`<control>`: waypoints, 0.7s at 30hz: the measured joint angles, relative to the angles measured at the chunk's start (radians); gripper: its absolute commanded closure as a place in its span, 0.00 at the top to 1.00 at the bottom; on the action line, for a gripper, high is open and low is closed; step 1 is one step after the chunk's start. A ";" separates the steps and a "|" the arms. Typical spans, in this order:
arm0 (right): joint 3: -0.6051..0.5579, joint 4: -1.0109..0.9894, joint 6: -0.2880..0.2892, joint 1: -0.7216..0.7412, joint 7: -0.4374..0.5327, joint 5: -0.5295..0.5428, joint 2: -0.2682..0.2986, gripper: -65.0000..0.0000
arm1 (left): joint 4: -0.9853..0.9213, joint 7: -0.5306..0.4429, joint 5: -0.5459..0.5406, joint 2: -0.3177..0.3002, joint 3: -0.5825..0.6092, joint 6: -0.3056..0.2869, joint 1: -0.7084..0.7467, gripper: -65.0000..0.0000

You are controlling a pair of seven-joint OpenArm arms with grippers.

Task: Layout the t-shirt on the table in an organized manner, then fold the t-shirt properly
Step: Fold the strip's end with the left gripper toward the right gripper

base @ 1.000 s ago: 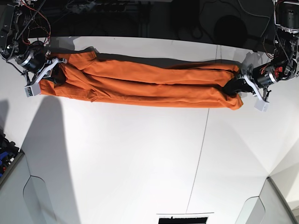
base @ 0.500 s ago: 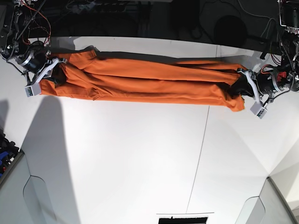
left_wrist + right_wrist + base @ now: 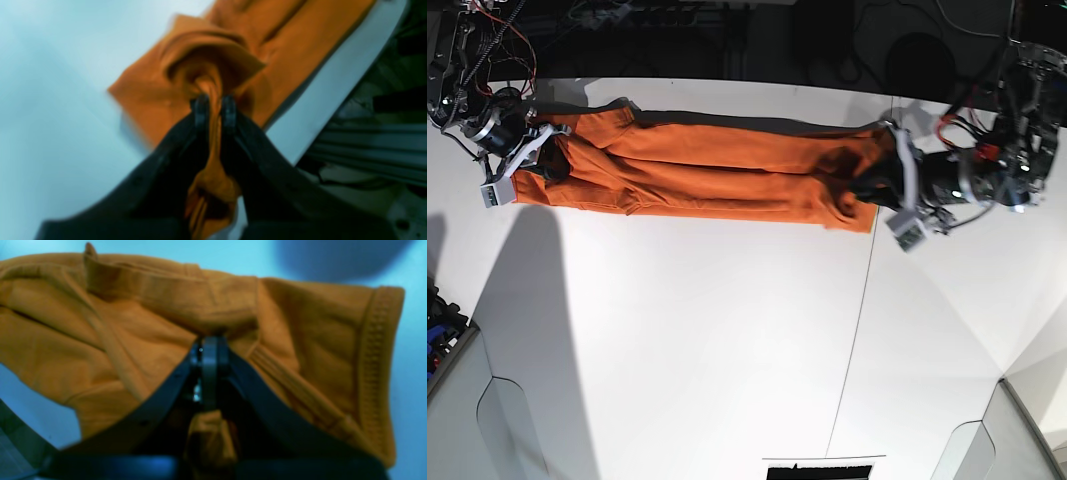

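The orange t-shirt (image 3: 717, 170) lies as a long, narrow, creased band across the far part of the white table (image 3: 727, 340). My right gripper (image 3: 545, 160) is at the band's left end in the base view, shut on a fold of cloth (image 3: 206, 323) beside a ribbed hem (image 3: 380, 350). At the other end, my left gripper (image 3: 870, 190) is shut on a bunched twist of the shirt (image 3: 213, 80), which puckers around the black fingertips (image 3: 200, 110). Cloth hangs behind both pairs of fingers.
A thin dark seam line (image 3: 852, 340) runs across the table from the shirt toward the near edge. The far table edge (image 3: 337, 86) lies close behind the shirt, with dark frame and cables beyond. Blue items (image 3: 439, 330) sit at the left edge, grey panels at both near corners.
My left gripper has carried its end of the shirt toward the table's middle, to the left in the base view. The band is shorter and bunches there. The right gripper has stayed put.
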 measured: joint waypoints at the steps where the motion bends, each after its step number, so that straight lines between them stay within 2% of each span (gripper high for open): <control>1: 0.000 0.000 0.000 0.000 0.000 0.000 0.000 0.00 | 0.002 -0.006 0.026 0.022 0.034 0.011 0.000 0.00; 5: 0.000 0.000 0.000 0.000 0.000 0.000 0.000 0.00 | 0.002 -0.027 0.140 0.106 0.121 0.059 -0.020 0.00; 8: 0.000 0.000 0.000 0.000 0.000 0.000 0.000 0.00 | -0.001 -0.049 0.164 0.153 0.124 0.069 -0.046 0.00; 17: 0.000 0.000 0.000 0.000 0.000 0.000 0.000 0.00 | -0.056 -0.058 0.174 0.250 0.122 0.069 -0.098 0.00; 21: 0.000 0.000 0.000 0.000 -0.002 0.000 0.000 0.00 | -0.067 -0.064 0.158 0.312 0.122 0.069 -0.095 0.00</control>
